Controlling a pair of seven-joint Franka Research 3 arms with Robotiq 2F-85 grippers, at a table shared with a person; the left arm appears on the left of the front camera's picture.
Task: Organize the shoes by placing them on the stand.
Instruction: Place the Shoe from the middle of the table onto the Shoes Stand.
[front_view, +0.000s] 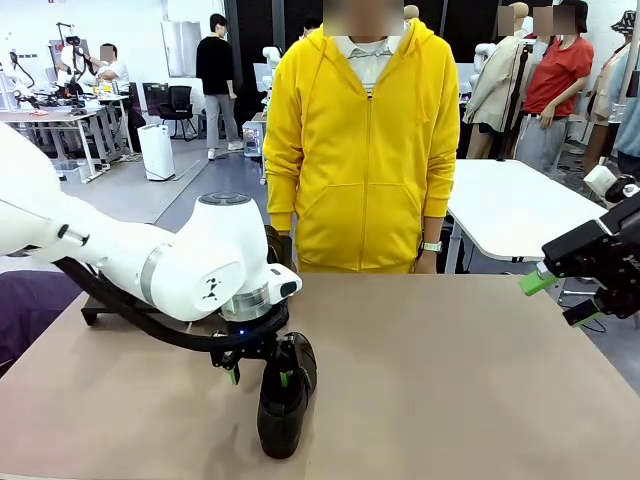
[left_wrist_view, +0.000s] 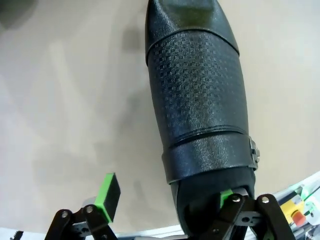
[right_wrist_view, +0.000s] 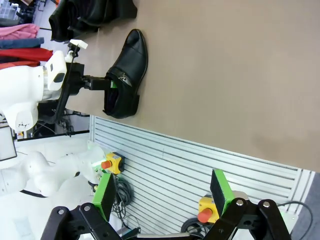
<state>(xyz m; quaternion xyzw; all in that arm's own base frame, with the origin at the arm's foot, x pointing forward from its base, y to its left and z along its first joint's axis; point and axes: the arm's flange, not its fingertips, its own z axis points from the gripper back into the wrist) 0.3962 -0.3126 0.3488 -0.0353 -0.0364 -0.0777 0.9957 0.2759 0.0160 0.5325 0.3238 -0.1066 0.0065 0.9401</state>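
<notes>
Black leather shoe (front_view: 283, 398) on worktop (front_view: 450, 380), heel wall between parted fingers of left gripper (front_view: 258, 378); not yet clamped. Close squarely before lifting. Right gripper (right_wrist_view: 163, 196) spread wide, empty.

A broad desk (front_view: 460, 380) with a plain tan top carries one black shoe (front_view: 283, 395), sole down near the robot's edge, left of the middle. The shoe's toe points away from the robot. At the desk's left end sits part of a low black stand (front_view: 100, 312).
</notes>
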